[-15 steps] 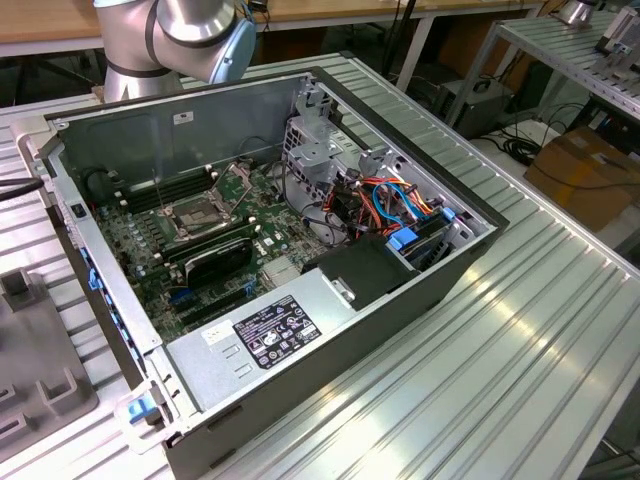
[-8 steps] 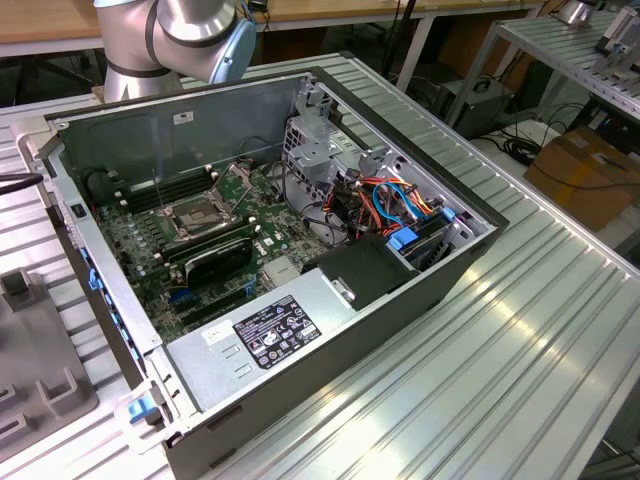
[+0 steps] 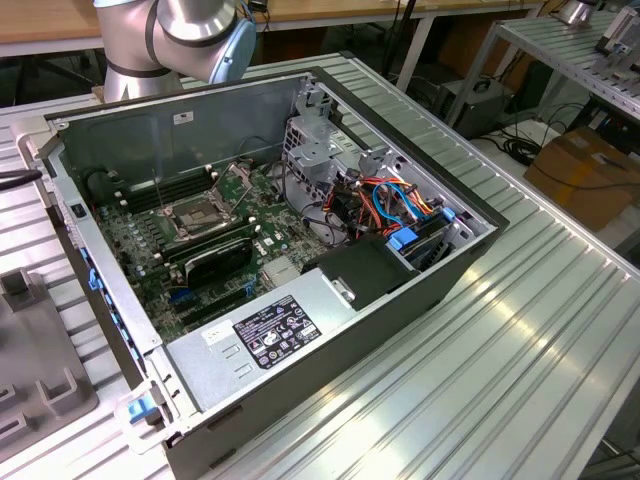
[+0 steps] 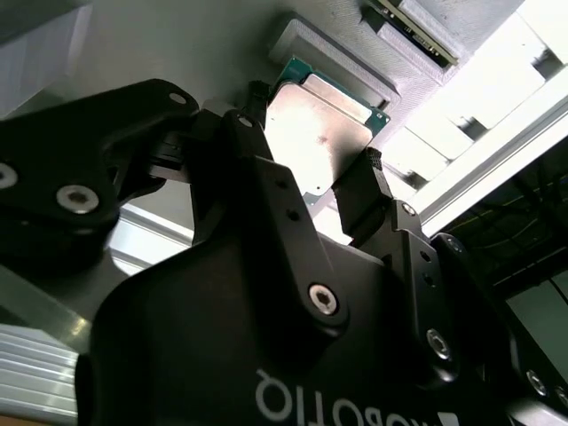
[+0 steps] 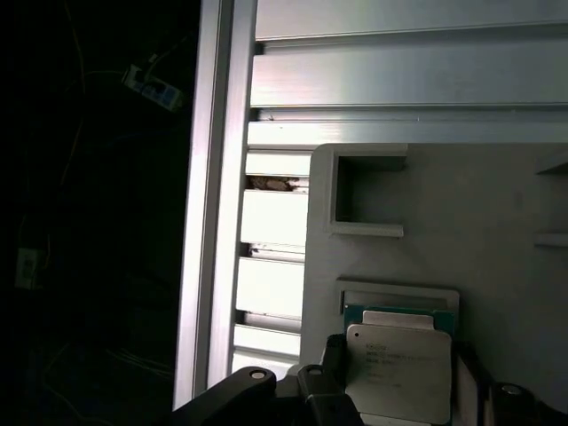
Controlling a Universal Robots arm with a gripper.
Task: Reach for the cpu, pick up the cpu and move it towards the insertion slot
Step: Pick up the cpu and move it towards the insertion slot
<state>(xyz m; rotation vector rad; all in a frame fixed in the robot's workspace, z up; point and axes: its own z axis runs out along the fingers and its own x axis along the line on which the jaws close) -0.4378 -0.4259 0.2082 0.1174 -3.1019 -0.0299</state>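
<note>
In the exterior view, the insertion slot (image 3: 195,215) lies inside the open computer case (image 3: 130,135), at about eleven o'clock from the labelled power supply (image 3: 270,335). A black ribbed block (image 3: 215,258) is just beside the slot, at its five o'clock. My arm (image 3: 190,30) rises at twelve o'clock of the case.

In the second wrist view, my claw (image 4: 312,129) is astride the cpu (image 4: 324,133), which lies flat in a pocket of a grey holder (image 4: 337,53). I cannot tell if the claw presses on the chip or only stands around it.

In the first wrist view, the cpu (image 5: 399,377) sits in that pocket, and the holder (image 5: 444,195) rests on an aluminium table (image 5: 399,62).

I think the danger is a one-sided grip: the chip may tilt, catch on the pocket's rim and slip out. The case's wall is also an obstacle on the way, and a tilted chip could harm the slot
</note>
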